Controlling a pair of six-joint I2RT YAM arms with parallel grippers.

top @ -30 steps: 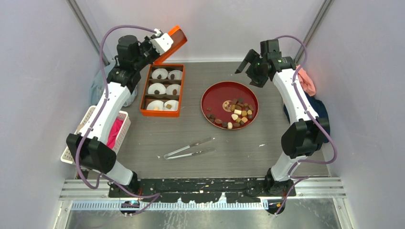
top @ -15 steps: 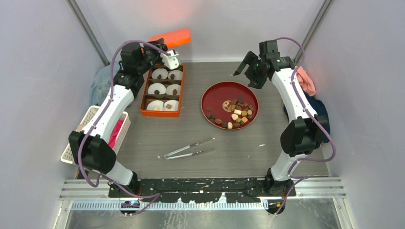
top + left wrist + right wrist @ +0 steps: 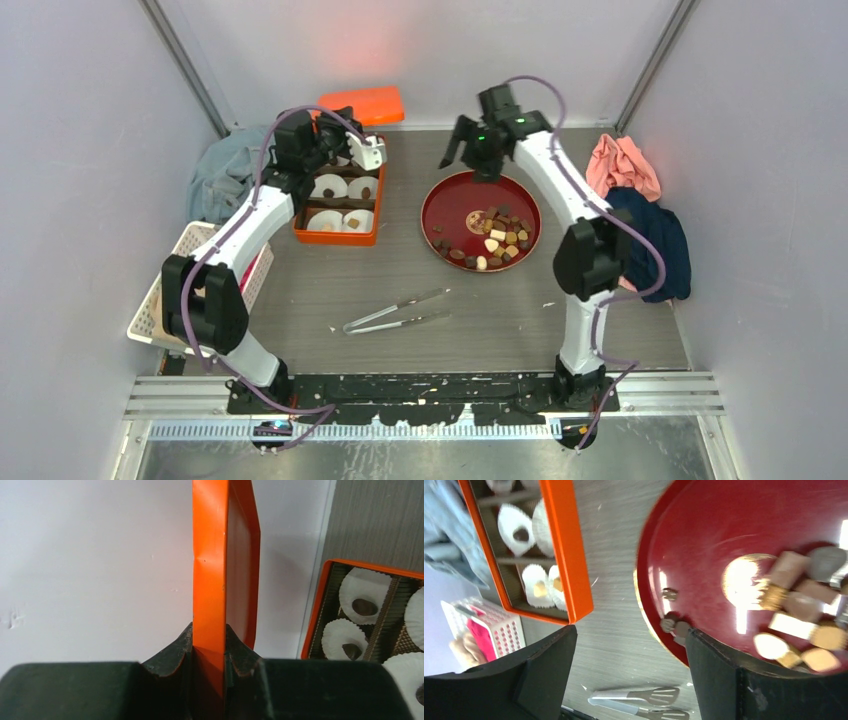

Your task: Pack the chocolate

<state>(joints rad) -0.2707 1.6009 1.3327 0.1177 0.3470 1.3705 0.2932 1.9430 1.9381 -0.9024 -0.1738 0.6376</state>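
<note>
Choc pieces (image 3: 796,592) on red plate (image 3: 704,540) (orange box (image 3: 566,555) alongside)

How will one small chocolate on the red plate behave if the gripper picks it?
Probably light and stiff: each chocolate is a small solid piece. Rounded ones may slide or roll on the glossy red plate. Neighbours could get nudged, since the pieces lie crowded together.
</note>
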